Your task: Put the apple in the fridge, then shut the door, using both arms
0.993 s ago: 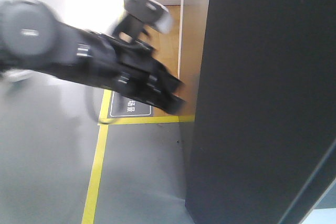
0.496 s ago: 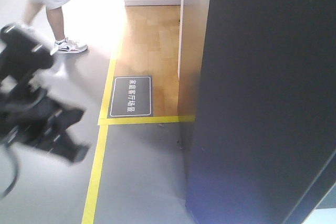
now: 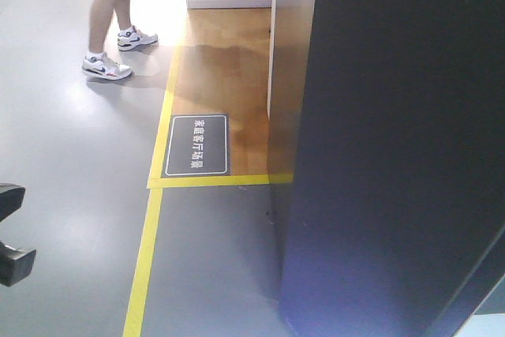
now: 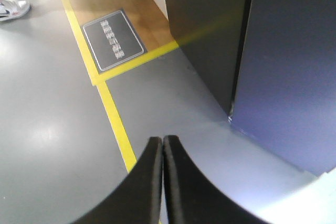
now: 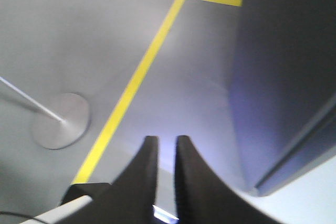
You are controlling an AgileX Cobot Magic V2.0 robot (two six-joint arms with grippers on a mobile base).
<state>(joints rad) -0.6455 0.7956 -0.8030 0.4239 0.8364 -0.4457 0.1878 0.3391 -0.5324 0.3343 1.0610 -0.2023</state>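
Your left gripper [image 4: 162,139] is pressed tight. Its two black fingers touch, and nothing is between them. Your right gripper [image 5: 166,139] has a thin gap between its fingers and holds nothing either. Both hang over the grey floor [image 3: 71,140], near the foot of the fridge [image 3: 394,140]. The fridge stands tall and dark on the right side of the front view, and the yellow line [image 3: 146,250] runs up to it. Only its dark outer walls show, so I cannot say for sure how the door stands. A floor sign [image 3: 196,144] lies on the wood part, just inside the line. A person's legs [image 3: 101,25] stand well away at the back. A round metal stand [image 5: 60,120] sits left of the line in your right wrist view.
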